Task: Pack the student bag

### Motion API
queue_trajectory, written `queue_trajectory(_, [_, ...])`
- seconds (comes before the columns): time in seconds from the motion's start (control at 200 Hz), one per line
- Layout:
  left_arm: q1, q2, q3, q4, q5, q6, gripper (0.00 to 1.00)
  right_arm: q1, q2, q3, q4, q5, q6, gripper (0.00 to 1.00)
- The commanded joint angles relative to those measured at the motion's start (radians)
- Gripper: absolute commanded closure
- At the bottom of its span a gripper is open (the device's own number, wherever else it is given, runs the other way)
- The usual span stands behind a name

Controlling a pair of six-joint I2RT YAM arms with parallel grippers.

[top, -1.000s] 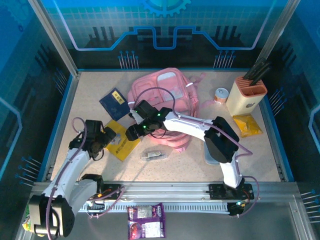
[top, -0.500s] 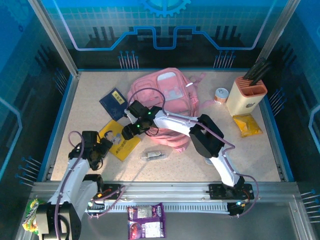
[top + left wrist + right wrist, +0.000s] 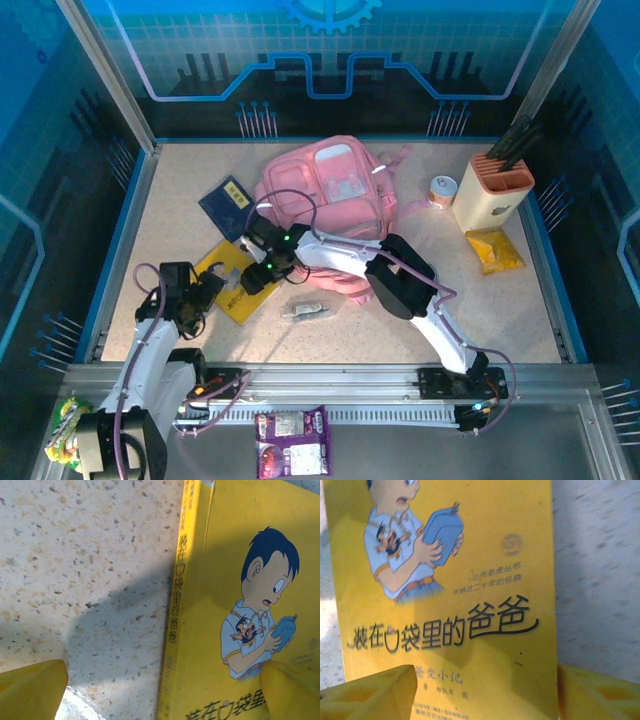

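The student bag (image 3: 330,195) is a big pink backpack lying at the back middle of the table. A yellow book with a cartoon boy on its cover (image 3: 238,290) (image 3: 240,605) (image 3: 450,580) lies flat in front of the bag's left side. My left gripper (image 3: 203,290) (image 3: 162,695) is open low over the book's spine, one finger above the table, the other above the cover. My right gripper (image 3: 256,278) (image 3: 485,695) is open over the book's other edge, with one yellow fingertip (image 3: 370,695) above the cover and the other beside the book.
A dark blue book (image 3: 228,205) lies left of the bag. A small silver packet (image 3: 307,311) sits in front of the bag. At the right stand a cream and orange holder (image 3: 490,190), a small can (image 3: 441,190) and a yellow packet (image 3: 493,250). A purple packet (image 3: 292,440) lies beyond the front rail.
My right gripper has moved left and forward, off the bag and down over the yellow book. My left arm has drawn back a little, its gripper staying at the book's left edge.
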Motion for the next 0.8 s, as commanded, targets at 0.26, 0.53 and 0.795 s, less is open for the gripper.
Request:
queue_trajectory(0.26, [0.092,0.034,-0.024,0.057,0.120,0.045,0.01,0.009,-0.141,-0.114,0.020,0.041,0.097,0.39])
queue_trajectory(0.53, [0.091,0.071,-0.046,0.134,0.192,0.051,0.02,-0.014,-0.020,-0.013,0.023,-0.036,0.149,0.34])
queue_trajectory(0.795, [0.091,0.090,-0.061,0.182,0.253,0.049,0.03,-0.011,0.066,0.054,0.011,-0.075,0.157,0.32])
